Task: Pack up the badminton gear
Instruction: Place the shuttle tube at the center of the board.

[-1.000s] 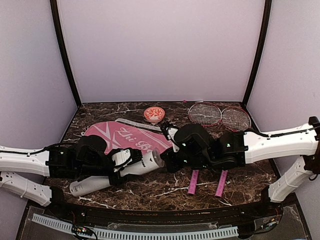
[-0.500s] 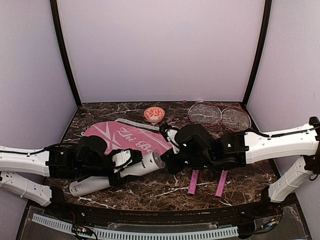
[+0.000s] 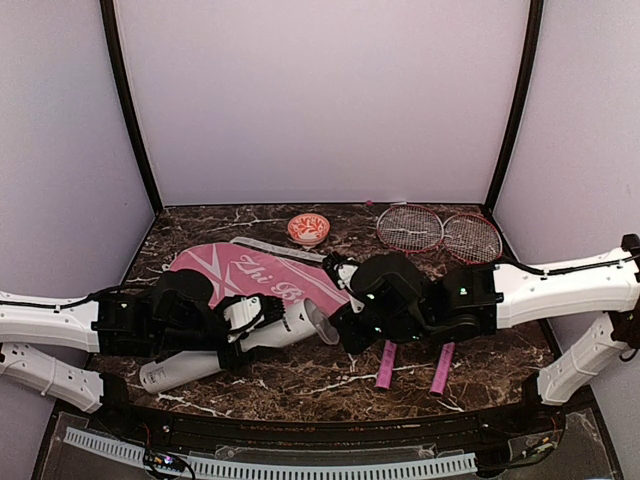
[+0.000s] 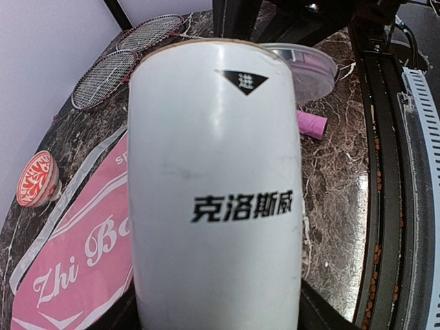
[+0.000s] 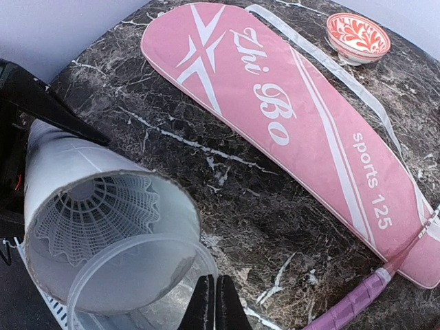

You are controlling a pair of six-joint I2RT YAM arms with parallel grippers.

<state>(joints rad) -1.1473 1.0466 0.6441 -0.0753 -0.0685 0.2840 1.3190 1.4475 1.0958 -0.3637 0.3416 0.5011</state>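
1. The pink racket cover [image 3: 250, 275] lies flat, left of centre on the table [image 3: 330, 385].
2. Two rackets [image 3: 410, 228] lie at the far right, and the right arm [image 3: 560, 285] lies across their shafts.
3. The white tube [image 4: 213, 206] lies near the cover, clasped by the left gripper [image 3: 252, 330].
4. The clear lid [image 5: 137, 275] is at the tube's mouth, its rim pinched by the clenched right gripper [image 5: 211, 302].
5. The bowl [image 3: 308, 229] sits behind the cover.
6. A shuttlecock [image 5: 89, 213] sits inside the tube.

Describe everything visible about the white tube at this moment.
The white tube looks like cardboard, printed with black Chinese characters and a black triangle near its mouth. It lies slanted over the marble table, clamped mid-length by the left gripper. Its open end shows a white shuttlecock inside; the right gripper holds a clear lid at the mouth.
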